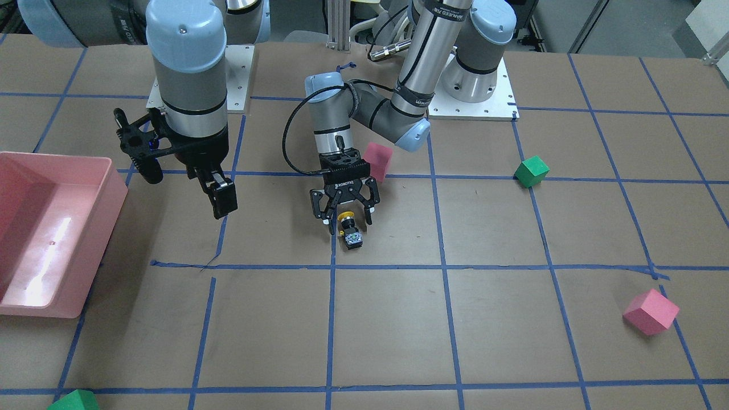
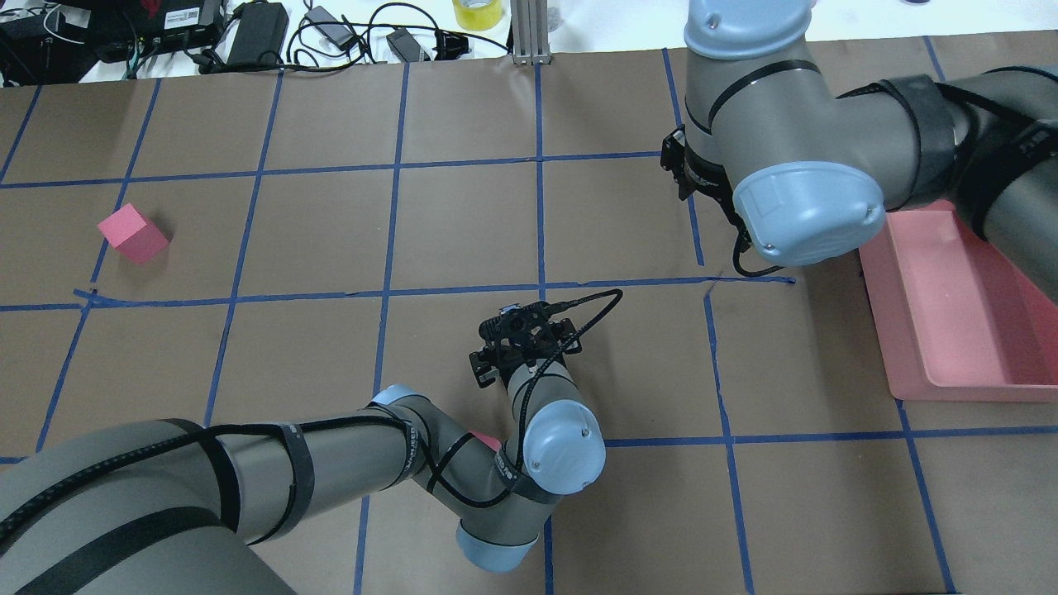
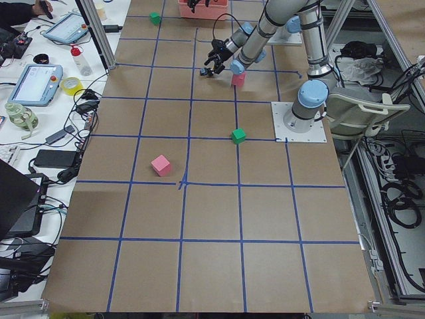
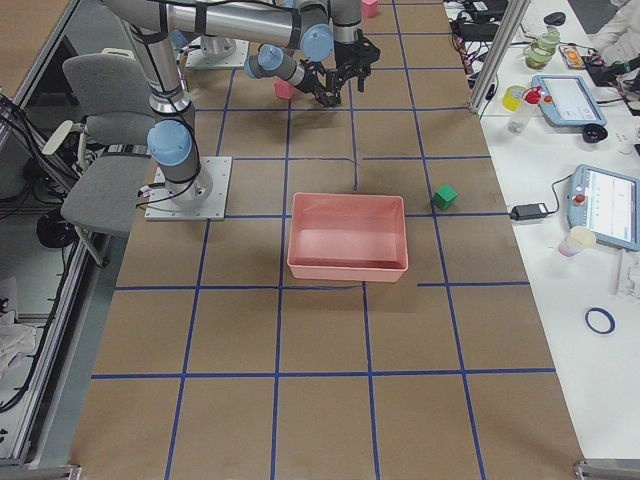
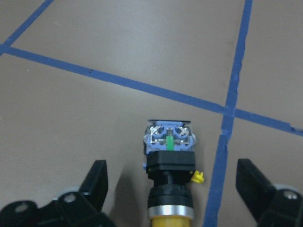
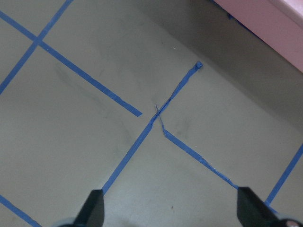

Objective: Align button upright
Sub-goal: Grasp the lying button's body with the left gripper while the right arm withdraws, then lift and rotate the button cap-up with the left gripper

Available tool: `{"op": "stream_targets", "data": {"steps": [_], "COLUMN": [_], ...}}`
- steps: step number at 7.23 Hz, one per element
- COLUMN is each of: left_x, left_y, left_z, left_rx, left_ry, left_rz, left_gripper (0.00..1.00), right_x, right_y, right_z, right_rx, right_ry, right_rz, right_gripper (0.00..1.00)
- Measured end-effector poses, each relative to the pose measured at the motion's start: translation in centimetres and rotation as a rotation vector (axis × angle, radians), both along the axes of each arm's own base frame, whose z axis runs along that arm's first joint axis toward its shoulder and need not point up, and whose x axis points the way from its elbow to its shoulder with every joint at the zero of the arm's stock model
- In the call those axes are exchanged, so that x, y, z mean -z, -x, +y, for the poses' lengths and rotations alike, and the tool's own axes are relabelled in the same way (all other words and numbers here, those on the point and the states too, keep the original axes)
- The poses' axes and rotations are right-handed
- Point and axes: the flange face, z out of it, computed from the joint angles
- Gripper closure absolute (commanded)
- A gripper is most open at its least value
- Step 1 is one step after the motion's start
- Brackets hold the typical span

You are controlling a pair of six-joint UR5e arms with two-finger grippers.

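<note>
The button (image 1: 349, 233) lies on its side on the brown table near a blue tape crossing. Its yellow cap (image 1: 345, 217) points towards my left gripper and its contact end points away. In the left wrist view the button (image 5: 169, 158) sits between the two fingers (image 5: 97, 182), with clear gaps on both sides. My left gripper (image 1: 348, 221) is open and straddles the cap end without touching it. My right gripper (image 1: 221, 199) hangs above the table to the button's side, open and empty; its wrist view shows only bare table, tape lines and the edge of a pink bin.
A pink bin (image 1: 111, 216) stands on the table beyond my right gripper. A pink cube (image 1: 378, 161) sits just behind my left wrist. A green cube (image 1: 531, 171), another pink cube (image 1: 650, 311) and a second green cube (image 1: 74, 400) lie farther off.
</note>
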Motion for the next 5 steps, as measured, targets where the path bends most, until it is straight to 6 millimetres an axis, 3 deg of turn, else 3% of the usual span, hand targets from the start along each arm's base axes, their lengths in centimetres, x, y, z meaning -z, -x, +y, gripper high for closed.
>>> {"op": "stream_targets", "data": {"steps": [1,2,3,5], "left_x": [0.3,0.5,0.5,0.5], "left_y": [0.0,0.0,0.2,0.6], "left_z": [0.1,0.1,0.2,0.8], "left_rx": [-0.002,-0.002,0.002,0.016], "left_ry": [-0.003,-0.004,-0.004,-0.005], "left_rz": [-0.006,-0.008,-0.008,-0.01], "left_gripper": [0.3,0.38,0.43,0.44], "right_x": [-0.4,-0.6,-1.0,-1.9], "right_y": [0.3,0.7,1.1,1.5], "right_z": [0.3,0.6,0.6,0.5], "right_rx": [-0.033,-0.133,-0.235,-0.365], "right_ry": [-0.017,-0.05,-0.075,-0.129], "right_rz": [0.015,0.052,0.096,0.136], "right_gripper": [0.0,0.0,0.0,0.0]}}
